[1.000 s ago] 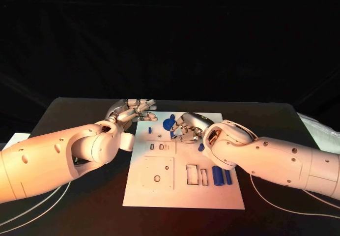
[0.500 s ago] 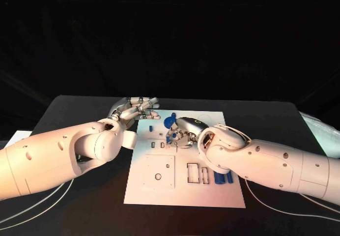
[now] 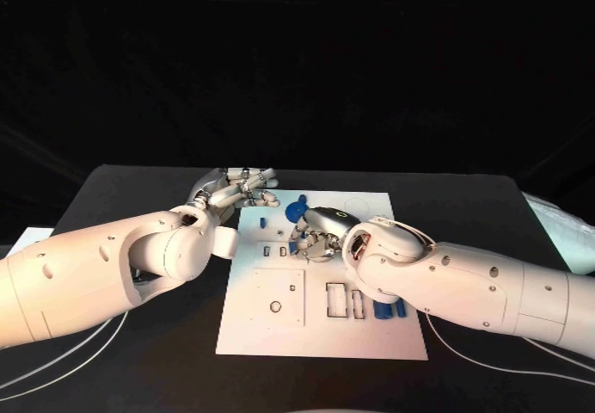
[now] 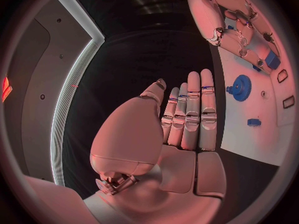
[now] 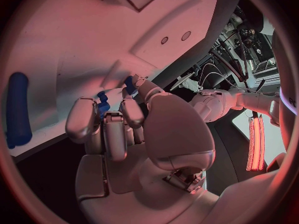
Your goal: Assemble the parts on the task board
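text: none legible | labels: none | brands: none | numbers: none | signs: none | surfaces checked: task board [image 3: 325, 335], both arms, table [image 3: 496, 215]

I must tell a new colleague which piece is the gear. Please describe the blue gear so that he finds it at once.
Start at the white task board in the middle of the black table. Go to its far edge, between the two hands: the blue gear is there. It alone is round and toothed; the other blue parts are small blocks or long bars.

Both arms crowd the far half of the task board [image 3: 322, 340], the right hand [image 3: 320, 232] just beside the blue gear [image 3: 295, 211]; its near half lies open.
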Robot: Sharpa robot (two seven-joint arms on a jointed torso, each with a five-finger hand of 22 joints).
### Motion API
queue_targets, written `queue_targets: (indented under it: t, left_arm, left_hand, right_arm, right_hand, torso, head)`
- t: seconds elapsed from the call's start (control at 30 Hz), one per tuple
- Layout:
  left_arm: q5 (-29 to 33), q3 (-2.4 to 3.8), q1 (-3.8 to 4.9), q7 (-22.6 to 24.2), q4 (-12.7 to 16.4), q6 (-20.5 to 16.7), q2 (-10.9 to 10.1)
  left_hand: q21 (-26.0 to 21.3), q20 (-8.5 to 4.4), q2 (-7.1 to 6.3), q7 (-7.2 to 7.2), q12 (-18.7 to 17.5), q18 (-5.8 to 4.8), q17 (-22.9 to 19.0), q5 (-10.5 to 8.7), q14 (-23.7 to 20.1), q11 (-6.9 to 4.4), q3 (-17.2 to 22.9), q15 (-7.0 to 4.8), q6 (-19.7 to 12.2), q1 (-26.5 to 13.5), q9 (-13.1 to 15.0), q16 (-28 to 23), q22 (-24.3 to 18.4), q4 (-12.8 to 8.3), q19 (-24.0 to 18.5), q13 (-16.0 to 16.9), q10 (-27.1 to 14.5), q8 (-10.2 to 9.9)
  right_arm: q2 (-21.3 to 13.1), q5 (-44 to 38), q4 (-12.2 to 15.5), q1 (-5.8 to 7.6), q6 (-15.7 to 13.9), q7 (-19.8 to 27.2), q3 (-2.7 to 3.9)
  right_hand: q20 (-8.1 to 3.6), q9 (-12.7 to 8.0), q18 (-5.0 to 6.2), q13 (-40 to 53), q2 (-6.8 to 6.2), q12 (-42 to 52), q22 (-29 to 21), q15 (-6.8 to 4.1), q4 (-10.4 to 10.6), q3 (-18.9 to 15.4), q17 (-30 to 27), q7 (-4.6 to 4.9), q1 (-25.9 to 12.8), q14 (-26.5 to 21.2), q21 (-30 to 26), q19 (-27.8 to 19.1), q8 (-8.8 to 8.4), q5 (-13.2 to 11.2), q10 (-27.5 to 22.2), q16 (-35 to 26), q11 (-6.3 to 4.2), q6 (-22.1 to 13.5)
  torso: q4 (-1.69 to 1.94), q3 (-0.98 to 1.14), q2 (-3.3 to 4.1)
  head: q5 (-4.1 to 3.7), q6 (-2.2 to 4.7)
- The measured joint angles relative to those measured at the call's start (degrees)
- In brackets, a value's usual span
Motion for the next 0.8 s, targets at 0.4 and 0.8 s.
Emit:
queue_targets:
  t: [0.4,0.8]
  left_arm:
    - [0.0,0.00,0.00,-0.3,0.0,0.5,0.0]
    - [0.0,-0.01,-0.01,-0.7,0.0,0.9,0.1]
  left_hand:
    - [0.0,0.00,0.00,0.00,0.0,0.00,0.0,0.00,0.0,0.00,0.0,0.00,0.0,0.0,0.0,-0.2,0.0,0.0,0.0,0.0,0.0,0.0]
    - [0.0,0.00,0.00,0.00,-0.3,0.00,0.0,0.00,0.0,0.00,0.0,0.00,0.0,0.0,0.0,-0.2,-0.1,0.0,0.0,0.0,0.0,0.0]
  right_arm:
    - [0.2,-1.2,-0.1,0.00,0.6,-0.3,0.08]
    - [0.5,-1.9,-0.2,-0.13,1.4,-0.5,0.09]
  right_hand:
    - [0.22,0.0,0.00,-1.0,-0.81,-1.5,-0.8,0.00,0.0,0.0,0.0,0.10,-1.0,0.0,-0.4,-0.2,-0.37,-0.2,-0.9,-0.5,0.17,-0.1]
    - [0.21,-0.3,0.00,-2.2,-1.12,-3.1,-1.8,0.00,0.2,-0.2,0.0,0.66,-1.6,0.0,-1.0,-0.6,-1.12,-0.2,-1.9,-0.8,0.59,-1.2]
  torso:
    - [0.02,-0.03,-0.01]
    - [0.05,-0.05,-0.03]
  head:
    - [0.16,-0.23]
    - [0.01,-0.58]
